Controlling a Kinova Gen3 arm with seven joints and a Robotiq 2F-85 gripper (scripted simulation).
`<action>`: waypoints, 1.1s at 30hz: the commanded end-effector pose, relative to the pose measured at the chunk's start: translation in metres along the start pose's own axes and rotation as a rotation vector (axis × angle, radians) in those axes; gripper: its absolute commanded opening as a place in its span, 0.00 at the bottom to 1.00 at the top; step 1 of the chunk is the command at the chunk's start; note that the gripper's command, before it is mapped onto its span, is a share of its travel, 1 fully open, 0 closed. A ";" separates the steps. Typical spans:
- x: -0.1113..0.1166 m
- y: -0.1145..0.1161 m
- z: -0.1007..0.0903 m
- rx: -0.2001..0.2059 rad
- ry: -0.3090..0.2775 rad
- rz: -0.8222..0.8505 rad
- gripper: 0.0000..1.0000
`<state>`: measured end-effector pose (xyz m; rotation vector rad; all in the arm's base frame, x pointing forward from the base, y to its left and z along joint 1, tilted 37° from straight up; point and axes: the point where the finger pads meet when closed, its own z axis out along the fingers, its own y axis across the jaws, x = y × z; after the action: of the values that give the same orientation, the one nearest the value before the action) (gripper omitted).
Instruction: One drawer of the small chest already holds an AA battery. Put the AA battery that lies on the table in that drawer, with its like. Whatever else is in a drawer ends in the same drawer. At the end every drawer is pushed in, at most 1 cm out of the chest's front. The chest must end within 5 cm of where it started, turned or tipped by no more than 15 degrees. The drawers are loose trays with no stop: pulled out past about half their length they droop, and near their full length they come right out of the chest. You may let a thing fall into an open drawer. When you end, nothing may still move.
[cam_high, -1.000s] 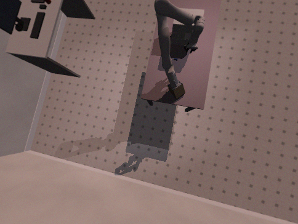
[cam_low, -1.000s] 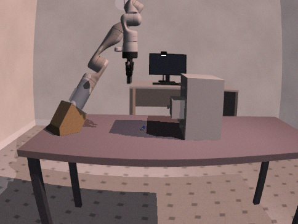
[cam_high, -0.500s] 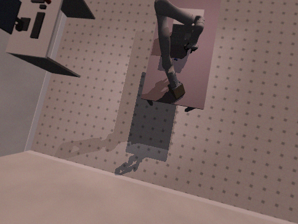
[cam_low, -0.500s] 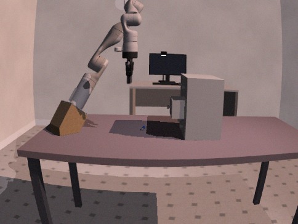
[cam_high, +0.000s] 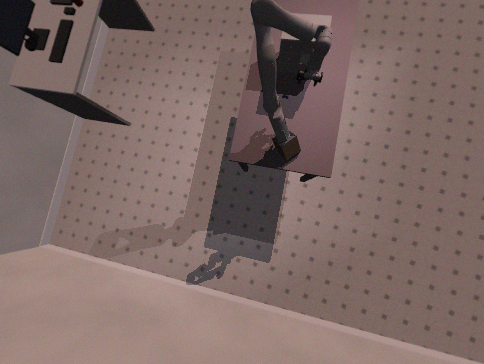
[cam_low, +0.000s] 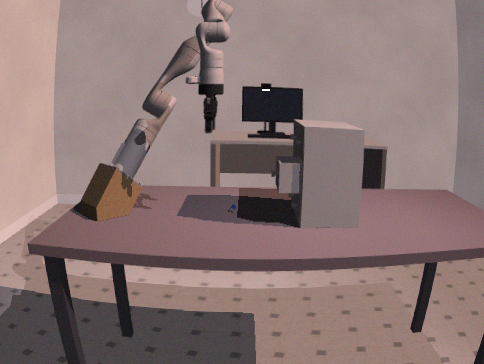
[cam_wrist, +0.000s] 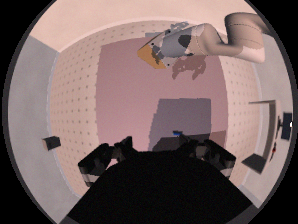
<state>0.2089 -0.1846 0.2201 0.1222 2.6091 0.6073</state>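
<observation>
A small blue AA battery lies on the pink table, in the shadow just left of the chest. The grey chest stands upright at mid table. One drawer in the middle of its left-facing front stands pulled out a little; I cannot see what is inside it. My gripper is open and empty. It points straight down, high above the table, left of the chest and above the battery's area.
The arm's orange base block sits at the table's left end. A desk with a monitor stands behind the table, off the work surface.
</observation>
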 end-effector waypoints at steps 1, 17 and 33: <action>0.000 0.000 0.000 0.001 -0.001 0.000 1.00; 0.000 0.000 -0.031 0.001 -0.001 0.000 1.00; -0.001 0.000 -0.058 0.001 -0.001 0.000 1.00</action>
<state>0.1833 -0.2073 0.2659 0.1230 2.6089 0.6085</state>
